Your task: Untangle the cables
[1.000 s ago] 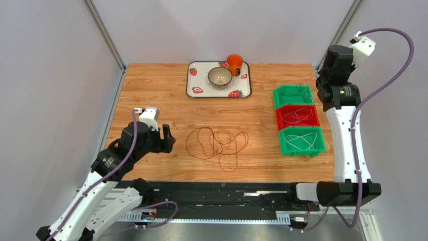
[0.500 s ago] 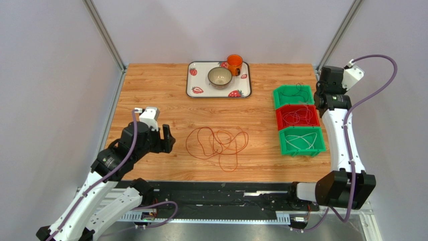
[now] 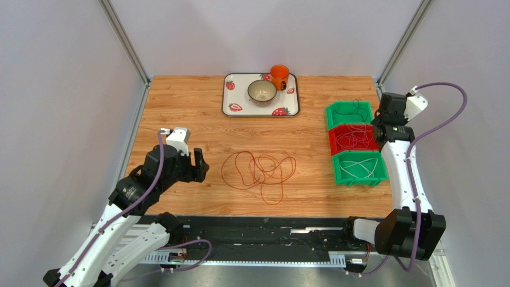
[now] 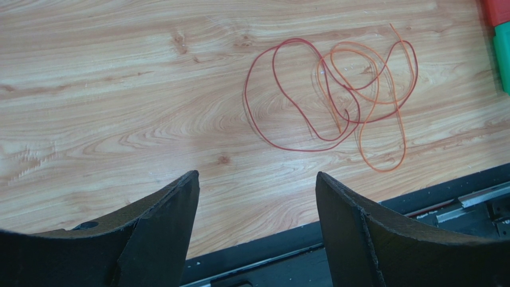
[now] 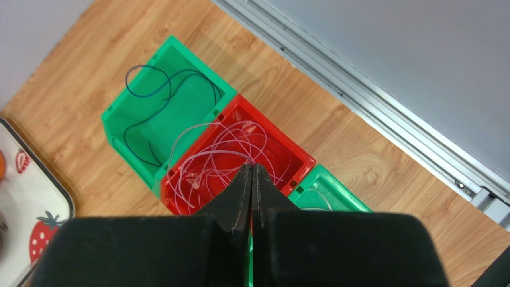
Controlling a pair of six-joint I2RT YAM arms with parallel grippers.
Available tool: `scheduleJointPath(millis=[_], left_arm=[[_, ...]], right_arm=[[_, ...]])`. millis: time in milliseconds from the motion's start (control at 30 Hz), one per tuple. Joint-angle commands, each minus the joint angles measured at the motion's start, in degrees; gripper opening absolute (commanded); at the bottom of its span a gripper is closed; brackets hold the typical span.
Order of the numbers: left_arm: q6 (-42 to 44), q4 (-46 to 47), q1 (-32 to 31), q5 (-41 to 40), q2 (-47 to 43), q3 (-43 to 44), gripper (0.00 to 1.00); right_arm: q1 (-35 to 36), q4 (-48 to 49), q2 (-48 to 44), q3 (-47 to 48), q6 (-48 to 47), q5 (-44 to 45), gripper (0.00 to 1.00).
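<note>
Light is bright, even and diffuse in all three views, and shadows on the bench are faint and soft-edged. A mild sheen lies on the wood in the left wrist view. The overhead view is sharp; the left end effector and right end effector look dark — slightly soft up close.

Strawberry tray w/ bowl, orange mug; red bin btwn 2 green bins.
</note>
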Motion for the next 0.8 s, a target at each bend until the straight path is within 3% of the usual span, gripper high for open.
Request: scheduleJointPath(millis=[0, 600, 767], left_arm=[[0.85, 0.87, 0.03, 0.38, 0.05, 1.12, 0.8], [1.03, 1.04, 0.03, 0.73, -0.04, 1.03, 0.8], [1.03, 1.13, 0.12, 0.82, 0.14, 1.03, 0.79]], right_arm=[[-0.18, 3.5, -1.53, -3.02, 2.3, -1.38, 0.0], [-1.24, 3.07, 11.47, -5.4, 5.2, -0.06, 0.0], [-1.15, -0.8, 9.38, -5.65, 7.04, 1.17, 0.0]])
